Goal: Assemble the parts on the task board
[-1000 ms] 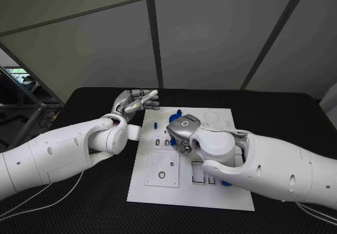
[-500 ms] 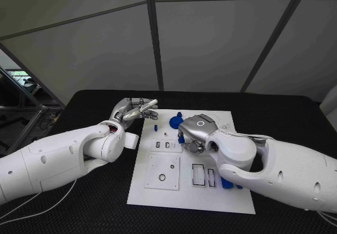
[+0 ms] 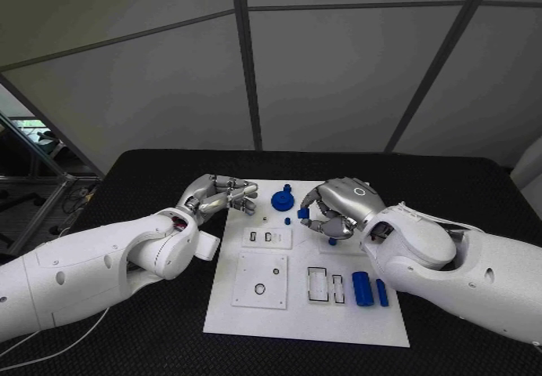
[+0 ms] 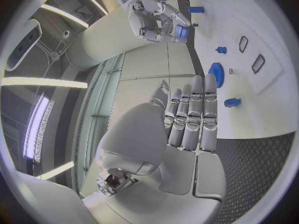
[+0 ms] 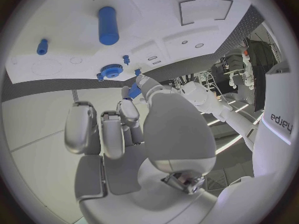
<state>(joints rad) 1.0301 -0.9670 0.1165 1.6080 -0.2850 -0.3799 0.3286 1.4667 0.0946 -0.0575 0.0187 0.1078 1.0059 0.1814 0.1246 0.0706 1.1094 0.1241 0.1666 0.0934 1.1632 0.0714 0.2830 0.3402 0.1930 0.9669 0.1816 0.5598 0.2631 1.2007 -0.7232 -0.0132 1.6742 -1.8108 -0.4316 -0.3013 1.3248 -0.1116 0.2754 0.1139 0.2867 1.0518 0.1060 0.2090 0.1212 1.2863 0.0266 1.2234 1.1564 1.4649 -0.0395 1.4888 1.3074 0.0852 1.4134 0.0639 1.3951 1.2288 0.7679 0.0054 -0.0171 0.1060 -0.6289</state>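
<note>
The white task board lies in the middle of the table. My right hand hovers over its far end and pinches a small blue part at its fingertips; that part is also visible as the blue part. A blue gear stands on the board between my hands. My left hand is at the board's far left edge, holding nothing, with its fingers stretched side by side. Two blue cylinders lie near the board's right edge.
Small blue pegs stand near the gear. White inset plates with slots and rectangular openings take up the board's near half. Black table surrounds the board.
My right hand has moved from the board's middle toward its far right, uncovering the blue cylinders. My left hand's outstretched finger has come in beside the others.
</note>
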